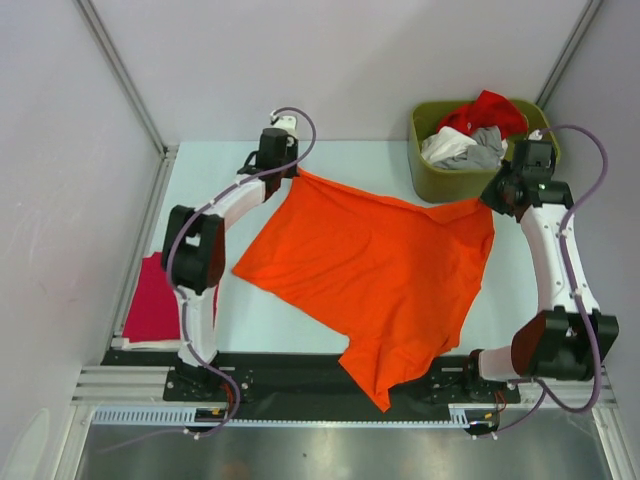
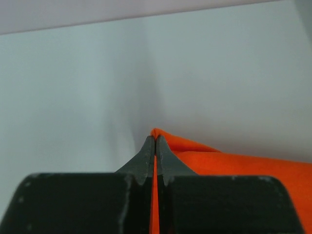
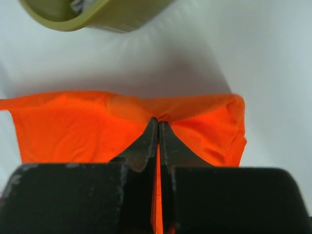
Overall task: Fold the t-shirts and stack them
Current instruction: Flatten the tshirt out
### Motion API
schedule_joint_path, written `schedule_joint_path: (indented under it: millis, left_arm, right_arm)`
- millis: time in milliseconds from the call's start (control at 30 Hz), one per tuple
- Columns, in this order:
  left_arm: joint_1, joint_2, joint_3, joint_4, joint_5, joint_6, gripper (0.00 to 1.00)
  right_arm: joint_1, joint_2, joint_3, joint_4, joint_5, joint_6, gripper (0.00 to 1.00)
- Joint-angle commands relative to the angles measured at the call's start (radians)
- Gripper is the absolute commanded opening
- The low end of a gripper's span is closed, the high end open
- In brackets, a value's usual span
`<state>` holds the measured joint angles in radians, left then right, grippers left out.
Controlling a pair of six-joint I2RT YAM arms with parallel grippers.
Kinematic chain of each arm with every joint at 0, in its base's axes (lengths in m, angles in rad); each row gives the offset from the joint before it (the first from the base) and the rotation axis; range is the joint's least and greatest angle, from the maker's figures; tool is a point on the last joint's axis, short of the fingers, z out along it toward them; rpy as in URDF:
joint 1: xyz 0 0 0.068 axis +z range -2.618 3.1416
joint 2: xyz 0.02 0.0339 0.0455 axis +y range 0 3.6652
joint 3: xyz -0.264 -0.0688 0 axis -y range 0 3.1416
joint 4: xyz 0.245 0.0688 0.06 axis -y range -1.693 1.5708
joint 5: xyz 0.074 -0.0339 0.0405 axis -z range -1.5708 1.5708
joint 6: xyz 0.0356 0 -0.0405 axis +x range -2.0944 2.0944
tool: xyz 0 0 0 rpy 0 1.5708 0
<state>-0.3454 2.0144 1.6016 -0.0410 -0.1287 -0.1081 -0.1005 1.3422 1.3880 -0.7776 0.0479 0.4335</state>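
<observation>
A large bright orange t-shirt [image 1: 375,265] lies spread across the table, its lower end hanging over the near edge. My left gripper [image 1: 297,172] is shut on the shirt's far left corner [image 2: 163,137]; its jaws are closed with orange cloth pinched between them [image 2: 155,141]. My right gripper [image 1: 487,205] is shut on the far right corner [image 3: 204,109], cloth bunched at the fingertips [image 3: 159,122]. A magenta-red t-shirt [image 1: 155,300] lies flat at the table's left edge. Red [image 1: 490,110], white [image 1: 445,145] and grey [image 1: 485,150] t-shirts are heaped in the bin.
An olive-green plastic bin [image 1: 435,180] stands at the back right, its rim [image 3: 92,17] just beyond the right gripper. White walls and metal frame posts [image 1: 120,75] close in the table. A black rail [image 1: 300,375] runs along the near edge.
</observation>
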Motion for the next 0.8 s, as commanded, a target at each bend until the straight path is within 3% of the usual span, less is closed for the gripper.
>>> schedule_joint_path:
  millis: [0, 367, 633, 767]
  left_arm:
    - [0.02, 0.056, 0.119, 0.075, 0.032, -0.028, 0.0]
    - [0.112, 0.077, 0.178, 0.049, 0.11, -0.108, 0.0]
    - [0.126, -0.084, 0.29, -0.022, 0.178, -0.113, 0.0]
    - [0.126, -0.193, 0.305, -0.042, 0.213, -0.134, 0.0]
  right_arm:
    - [-0.002, 0.041, 0.071, 0.086, 0.015, -0.044, 0.0]
    - [0.005, 0.173, 0.135, 0.12, -0.037, -0.001, 0.0]
    - [0.036, 0.16, 0.341, 0.135, -0.085, -0.001, 0.0]
    - [0.044, 0.054, 0.394, 0.138, -0.094, 0.036, 0.0]
